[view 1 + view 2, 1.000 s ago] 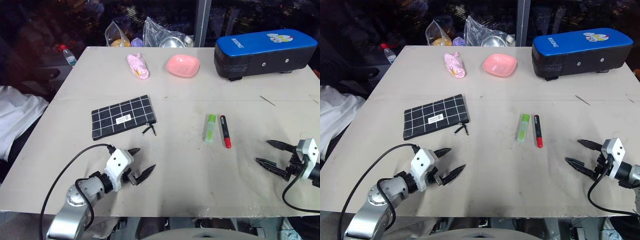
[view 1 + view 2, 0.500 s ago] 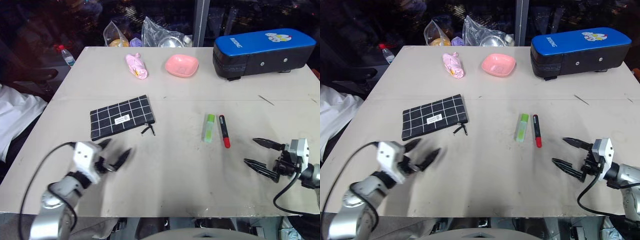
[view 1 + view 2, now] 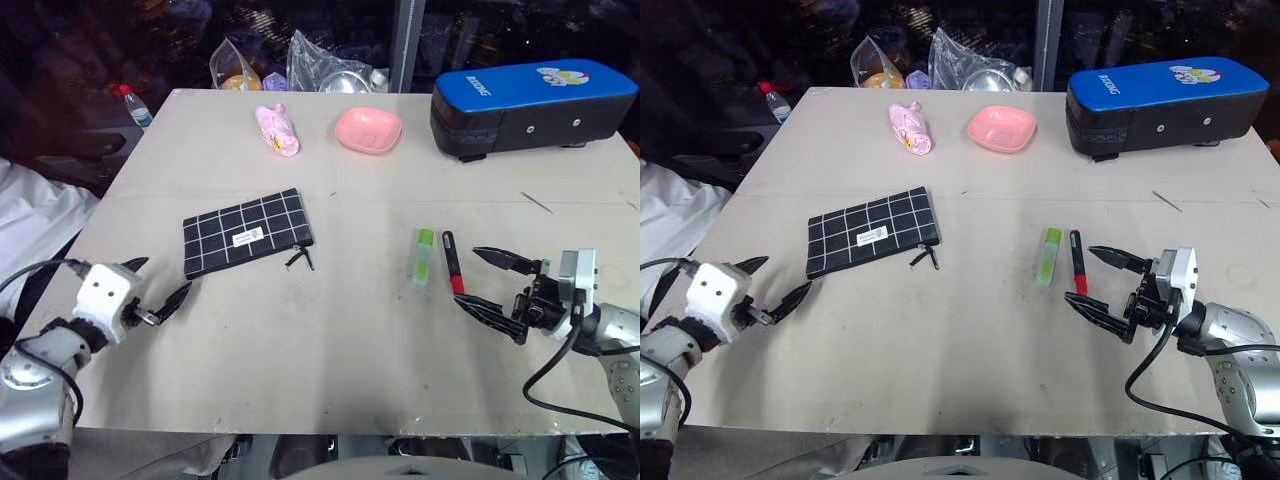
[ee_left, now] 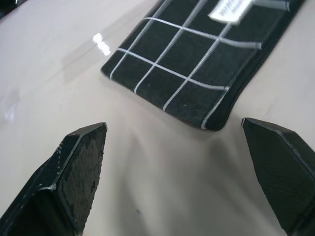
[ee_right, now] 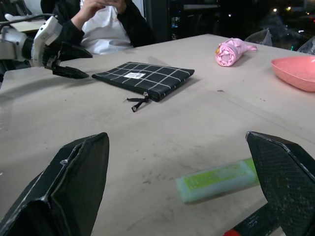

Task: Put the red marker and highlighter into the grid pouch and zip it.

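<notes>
1. Red marker (image 3: 450, 261) and highlighter (image 3: 424, 256) lie side by side on the table (image 3: 350, 340), just beside the right hand (image 3: 483, 281), fingers spread, empty.
2. Grid pouch (image 3: 246, 233) lies flat near the left hand (image 3: 157, 282), open, empty.
3. Since earlier: left hand swung outward to the pouch's corner; right hand moved in toward the pens.
4. Pink bowl (image 3: 367, 130) looks empty.

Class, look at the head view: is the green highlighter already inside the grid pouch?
No, the highlighter lies on the table beside the red marker, apart from the grid pouch.
</notes>
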Robot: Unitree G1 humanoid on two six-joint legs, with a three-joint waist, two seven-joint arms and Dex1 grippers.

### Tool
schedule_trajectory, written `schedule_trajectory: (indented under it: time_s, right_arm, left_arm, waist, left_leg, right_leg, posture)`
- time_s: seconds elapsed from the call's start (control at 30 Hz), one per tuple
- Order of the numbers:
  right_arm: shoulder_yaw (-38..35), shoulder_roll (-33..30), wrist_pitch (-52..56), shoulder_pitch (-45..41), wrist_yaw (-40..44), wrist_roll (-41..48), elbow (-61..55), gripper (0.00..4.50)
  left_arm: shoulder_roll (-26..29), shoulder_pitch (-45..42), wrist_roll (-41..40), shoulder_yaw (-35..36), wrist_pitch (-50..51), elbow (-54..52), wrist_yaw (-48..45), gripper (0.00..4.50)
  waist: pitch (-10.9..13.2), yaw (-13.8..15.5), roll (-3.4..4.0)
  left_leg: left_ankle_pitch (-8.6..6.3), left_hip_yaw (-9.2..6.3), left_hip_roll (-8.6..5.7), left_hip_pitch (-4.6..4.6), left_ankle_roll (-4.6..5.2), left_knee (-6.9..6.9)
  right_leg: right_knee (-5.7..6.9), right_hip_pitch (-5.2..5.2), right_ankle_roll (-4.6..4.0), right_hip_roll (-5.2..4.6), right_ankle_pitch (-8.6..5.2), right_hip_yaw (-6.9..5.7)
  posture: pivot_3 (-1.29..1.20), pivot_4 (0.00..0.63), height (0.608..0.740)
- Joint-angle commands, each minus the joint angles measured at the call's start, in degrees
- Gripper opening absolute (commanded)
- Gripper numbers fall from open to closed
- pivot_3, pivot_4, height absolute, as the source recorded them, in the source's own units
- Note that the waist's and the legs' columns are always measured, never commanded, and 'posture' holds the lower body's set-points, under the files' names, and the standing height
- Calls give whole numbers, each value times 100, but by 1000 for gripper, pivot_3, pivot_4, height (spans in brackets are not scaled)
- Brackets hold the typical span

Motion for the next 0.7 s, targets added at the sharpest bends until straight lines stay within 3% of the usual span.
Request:
schedule_trajectory:
  time_s: [0.03,0.27,0.43,0.7]
  right_arm:
    - [-126,-5,-114,55,-39,11,-132,4500]
    - [-136,37,-201,182,-116,-38,-171,4500]
    - [-150,9,-264,211,-118,-75,-138,4500]
    - [-194,-45,-323,189,-20,-95,-25,4500]
  left_arm:
    - [427,-454,481,-149,-990,865,86,4464]
    - [803,-908,866,-470,-1891,1967,162,4464]
    - [777,-1263,958,-739,-2133,2262,208,4464]
    - [713,-851,-110,-241,-1752,1924,-202,4464]
  waist:
    - [0,-17,0]
    - [-1,-154,-4]
    - [0,-147,0]
    - [-1,-164,-3]
  left_leg:
    - [0,1,0,0,-1,-5]
    - [5,3,-4,0,-5,-39]
    - [28,1,-2,4,4,-53]
    - [32,2,0,2,5,-46]
  right_leg:
    - [0,-1,0,-4,0,0]
    - [-14,-4,8,-11,5,-8]
    - [-5,-6,15,-10,8,-24]
    - [-2,-2,18,-11,10,-39]
  posture:
    - [0,150,737]
    - [0,150,737]
    - [0,150,737]
    - [0,150,737]
